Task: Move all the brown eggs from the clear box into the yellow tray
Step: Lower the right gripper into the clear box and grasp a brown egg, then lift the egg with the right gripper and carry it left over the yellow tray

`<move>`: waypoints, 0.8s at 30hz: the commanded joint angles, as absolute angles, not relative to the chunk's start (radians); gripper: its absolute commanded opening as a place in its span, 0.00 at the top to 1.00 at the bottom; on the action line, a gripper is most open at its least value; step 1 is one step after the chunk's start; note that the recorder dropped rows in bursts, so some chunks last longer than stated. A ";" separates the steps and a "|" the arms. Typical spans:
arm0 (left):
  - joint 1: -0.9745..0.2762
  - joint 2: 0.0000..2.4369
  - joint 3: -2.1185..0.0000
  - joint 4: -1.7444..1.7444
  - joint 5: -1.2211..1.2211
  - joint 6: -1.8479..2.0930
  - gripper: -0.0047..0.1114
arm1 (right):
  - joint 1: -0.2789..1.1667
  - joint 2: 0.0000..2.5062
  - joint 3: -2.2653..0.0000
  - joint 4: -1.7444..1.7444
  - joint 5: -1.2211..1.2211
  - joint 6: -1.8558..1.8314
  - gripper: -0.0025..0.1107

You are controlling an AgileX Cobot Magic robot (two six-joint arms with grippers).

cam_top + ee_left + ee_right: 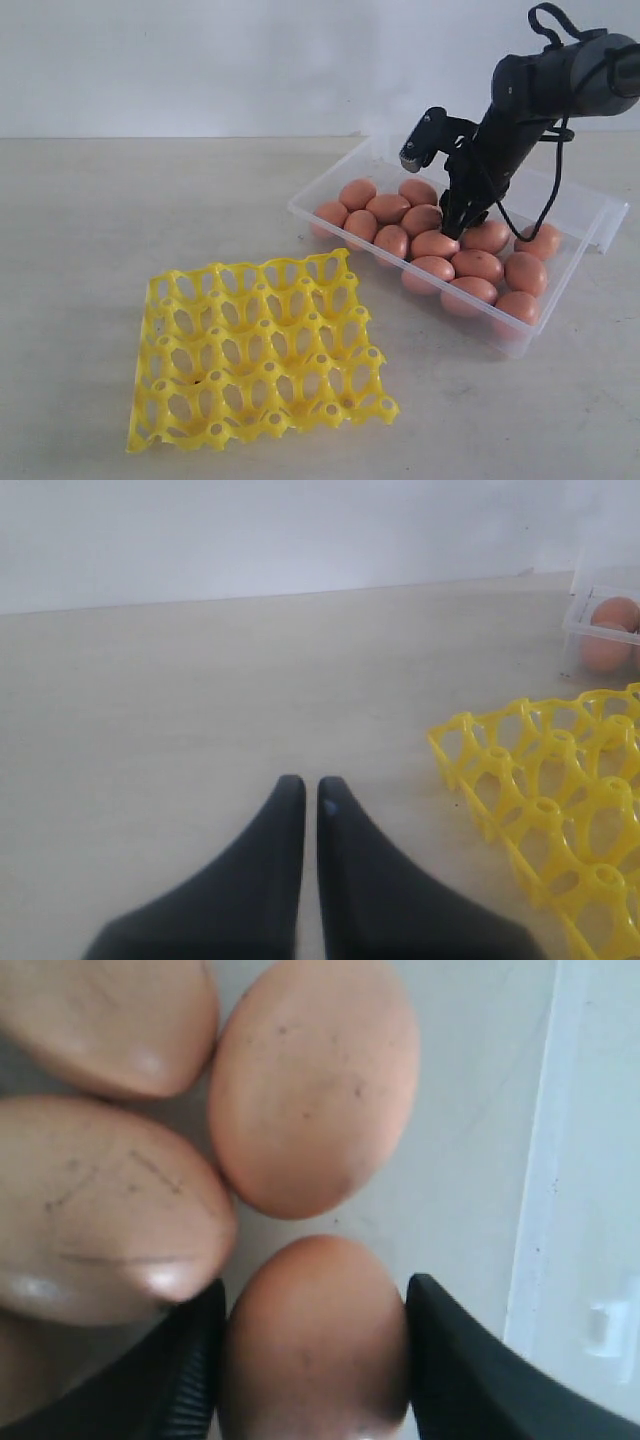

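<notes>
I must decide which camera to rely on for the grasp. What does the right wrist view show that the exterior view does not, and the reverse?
Only the right wrist view: the two fingers stand close on either side of one egg; whether they press it is unclear. Only the exterior view: the yellow tray, with no egg in it, and the right arm. Both: the right gripper low among the brown eggs in the clear box.
</notes>
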State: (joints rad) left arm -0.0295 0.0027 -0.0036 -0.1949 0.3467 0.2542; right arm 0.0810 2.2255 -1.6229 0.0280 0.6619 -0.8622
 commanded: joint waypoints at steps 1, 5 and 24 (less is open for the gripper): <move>-0.034 0.000 0.000 -0.194 0.341 0.256 0.92 | 0.078 2.218 -1.628 0.045 0.658 -0.833 0.98; -0.034 0.000 0.000 -0.194 0.341 0.256 0.92 | 0.078 2.158 -1.628 0.122 0.652 -0.670 0.98; -0.034 0.000 0.000 -0.194 0.341 0.256 0.92 | 0.410 1.732 -0.965 1.744 0.127 -2.131 0.98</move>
State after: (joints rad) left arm -0.0295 0.0027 -0.0036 -0.1949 0.3467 0.2542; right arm 0.3445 1.7543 -0.9852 1.6349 0.1649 -1.9249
